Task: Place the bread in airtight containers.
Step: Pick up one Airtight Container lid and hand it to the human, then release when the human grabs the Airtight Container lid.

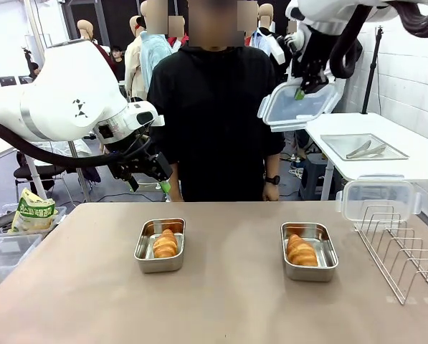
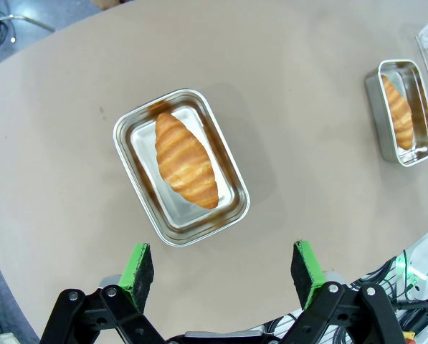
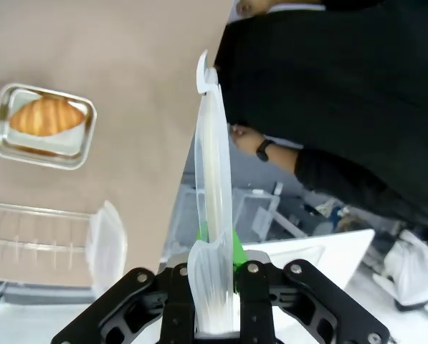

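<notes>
Looking across the tan table (image 1: 221,308) at a person (image 1: 214,107) in black standing at its far edge, arms down. Got the left arm (image 1: 63,100) hanging above the table's far-left part, with the left gripper (image 2: 221,252) spread wide, gripping nothing, aimed down at the table just short of the left tin (image 2: 179,166). Got the right arm (image 1: 343,21) raised high over the table's far-right side, with the right gripper (image 3: 217,240) clamped on a clear white-rimmed held lid (image 1: 300,107), well clear of the table. Seeing a wire rack (image 1: 403,251) at the table's right edge, with a second lid (image 1: 377,199) standing upright at its far end. Seeing both steel tins mid-table, uncovered: left tin left of centre, right tin (image 1: 310,251) right of centre. Counting one left croissant (image 1: 165,244) lying inside the left tin, one right croissant (image 1: 301,251) inside the right tin.
</notes>
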Controlling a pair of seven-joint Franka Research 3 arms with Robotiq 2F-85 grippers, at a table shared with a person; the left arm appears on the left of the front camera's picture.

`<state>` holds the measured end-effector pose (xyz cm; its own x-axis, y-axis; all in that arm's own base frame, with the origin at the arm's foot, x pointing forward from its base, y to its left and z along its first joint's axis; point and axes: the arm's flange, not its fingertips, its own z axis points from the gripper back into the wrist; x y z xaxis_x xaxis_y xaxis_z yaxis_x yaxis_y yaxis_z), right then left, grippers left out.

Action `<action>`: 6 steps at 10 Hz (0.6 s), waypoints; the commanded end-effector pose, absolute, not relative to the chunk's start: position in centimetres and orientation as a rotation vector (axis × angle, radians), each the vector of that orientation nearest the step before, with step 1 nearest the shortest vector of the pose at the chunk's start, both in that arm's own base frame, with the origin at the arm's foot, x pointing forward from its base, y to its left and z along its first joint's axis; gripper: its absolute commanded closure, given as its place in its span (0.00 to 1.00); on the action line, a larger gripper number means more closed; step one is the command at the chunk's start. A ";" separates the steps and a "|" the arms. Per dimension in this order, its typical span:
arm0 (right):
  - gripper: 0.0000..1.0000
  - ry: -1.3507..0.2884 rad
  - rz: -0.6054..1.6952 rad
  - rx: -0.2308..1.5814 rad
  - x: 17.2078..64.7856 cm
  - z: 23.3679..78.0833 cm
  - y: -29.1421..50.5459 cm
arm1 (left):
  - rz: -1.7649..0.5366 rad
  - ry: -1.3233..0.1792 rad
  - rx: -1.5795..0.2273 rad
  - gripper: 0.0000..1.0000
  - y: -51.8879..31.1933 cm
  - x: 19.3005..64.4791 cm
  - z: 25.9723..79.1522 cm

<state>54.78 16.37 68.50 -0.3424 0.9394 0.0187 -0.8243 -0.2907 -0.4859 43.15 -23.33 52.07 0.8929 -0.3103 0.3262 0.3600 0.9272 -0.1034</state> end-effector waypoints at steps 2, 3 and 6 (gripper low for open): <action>1.00 -0.498 1.868 -0.322 54.8 68.5 16.4 | -0.347 -0.313 -0.162 0.00 -23.2 43.1 52.2; 1.00 -0.498 1.868 -0.322 54.8 68.5 16.4 | -0.347 -0.313 -0.162 0.00 -23.2 43.1 52.2; 1.00 -0.498 1.868 -0.322 54.8 68.5 16.4 | -0.347 -0.313 -0.162 0.00 -23.2 43.1 52.2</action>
